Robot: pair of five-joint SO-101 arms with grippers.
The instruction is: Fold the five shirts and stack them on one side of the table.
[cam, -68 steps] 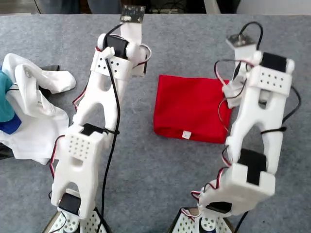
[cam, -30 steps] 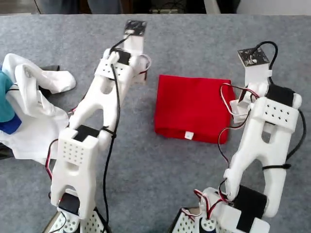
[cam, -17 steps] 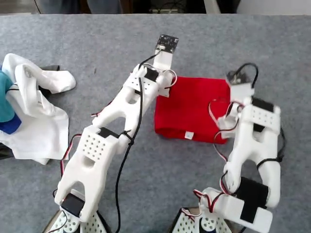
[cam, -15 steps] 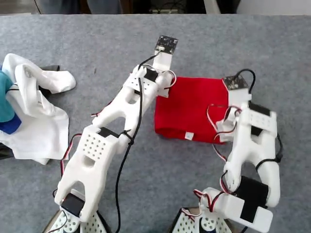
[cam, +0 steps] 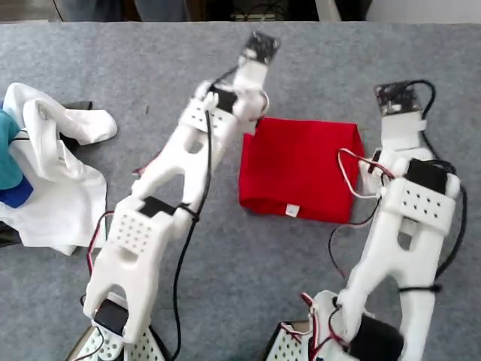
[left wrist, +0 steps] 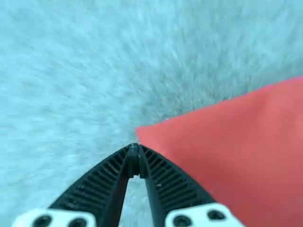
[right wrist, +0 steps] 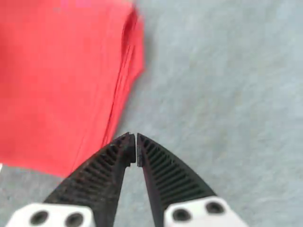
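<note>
The left gripper (left wrist: 136, 150) has its two black ribbed jaws pressed together with nothing between them, the tips hovering right over one corner of the folded red shirt (left wrist: 236, 156). The right gripper (right wrist: 132, 138) is likewise pressed together and empty, hovering just beside the shirt's opposite edge, where the folded layers show as thin stacked lines, over the grey table cover (cam: 225, 263). The red shirt lies flat as a neat rectangle between the two arms. A heap of unfolded shirts (cam: 52, 180), mostly white with some blue showing, lies well apart from the red shirt, out past the left arm. The main risk, as I judge it, is to the fold itself: tips pressed together this near the cloth could catch the corner or the layered edge and drag it, so the shirt rumples or opens up. If the shirt is to be slid to one side of the table, uneven pushing from the two arms could skew it or peel the top layer back. The left arm, swinging away from the heap towards the red shirt, might also brush the corner and flip it.
</note>
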